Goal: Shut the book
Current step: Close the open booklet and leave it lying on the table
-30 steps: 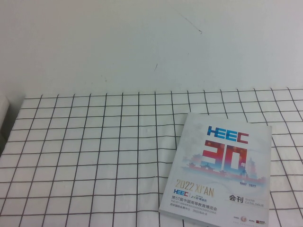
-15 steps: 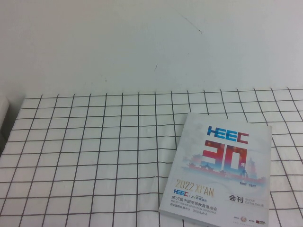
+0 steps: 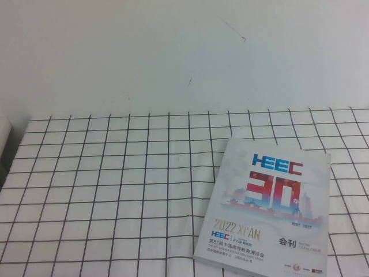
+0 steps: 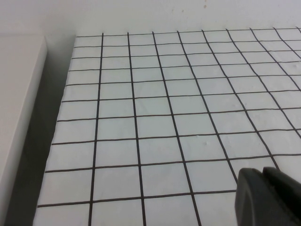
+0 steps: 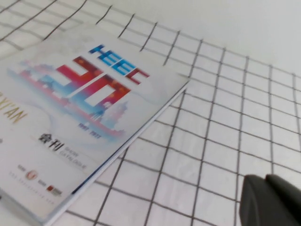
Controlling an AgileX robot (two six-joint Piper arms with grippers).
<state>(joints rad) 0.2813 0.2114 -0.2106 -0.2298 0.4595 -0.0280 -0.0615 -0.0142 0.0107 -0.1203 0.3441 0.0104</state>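
Gridded cloth (image 3: 115, 173), glossy flat book (image 3: 268, 208), left tool (image 4: 265, 193) over cloth, right tool (image 5: 269, 200) near book, states unclear

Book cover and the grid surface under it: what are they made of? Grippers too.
Book: paper; the cover looks like smooth coated card with colour print and a faint sheen. Grid surface: matte white with black lines, probably cloth or a printed sheet; small bumps hint at fabric, not certain. Left gripper, over bare grid, and right gripper, beside the book: dark and matte, likely plastic.
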